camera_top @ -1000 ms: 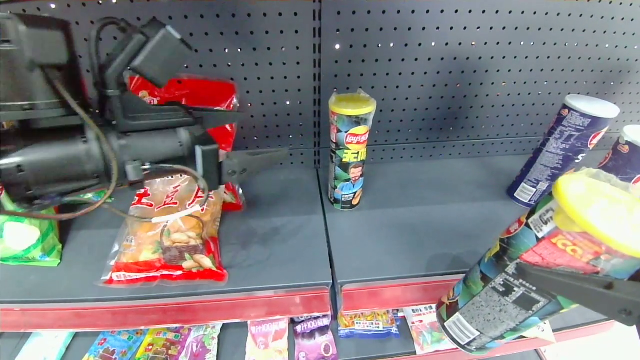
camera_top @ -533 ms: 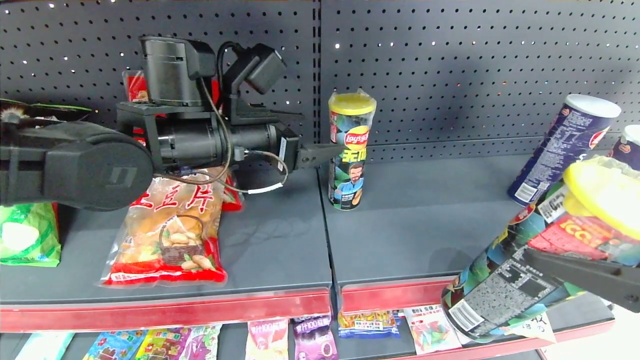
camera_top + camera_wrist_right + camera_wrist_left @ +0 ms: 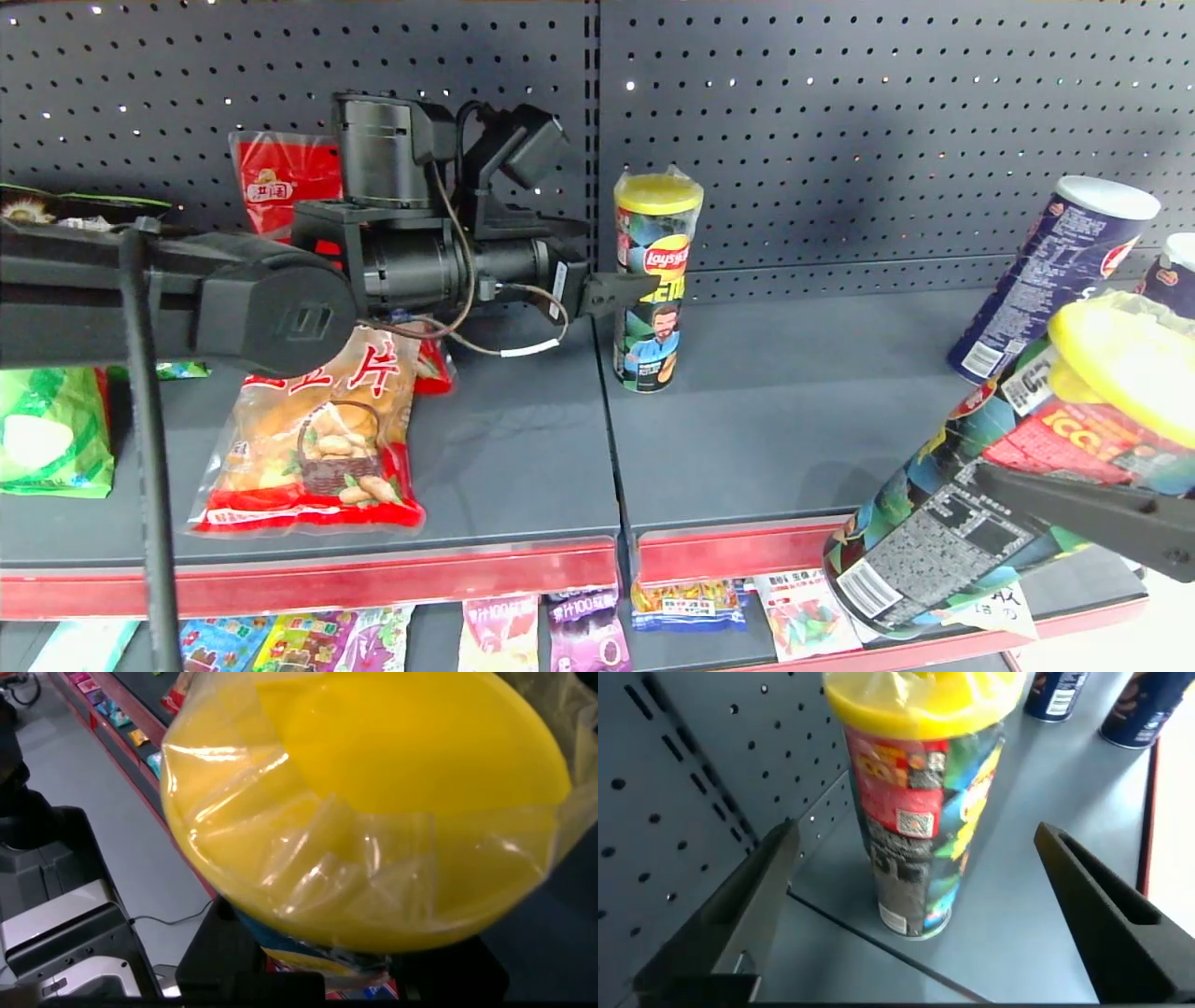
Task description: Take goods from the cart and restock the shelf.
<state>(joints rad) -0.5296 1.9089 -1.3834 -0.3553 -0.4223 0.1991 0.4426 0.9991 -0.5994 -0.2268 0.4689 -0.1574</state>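
Head view: swung spread left hand (image 3: 917, 833) from snack bags (image 3: 317, 439) to flank standing can (image 3: 656, 280); likely straightening it. Pinching tilted can (image 3: 943, 541) in right hand (image 3: 1027, 495), unshelved.

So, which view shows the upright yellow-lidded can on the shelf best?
The head view: the yellow-lidded can stands, lid to base, on the grey shelf. The left wrist view has it close, lid cropped. The right wrist view faces the lid of a second can.
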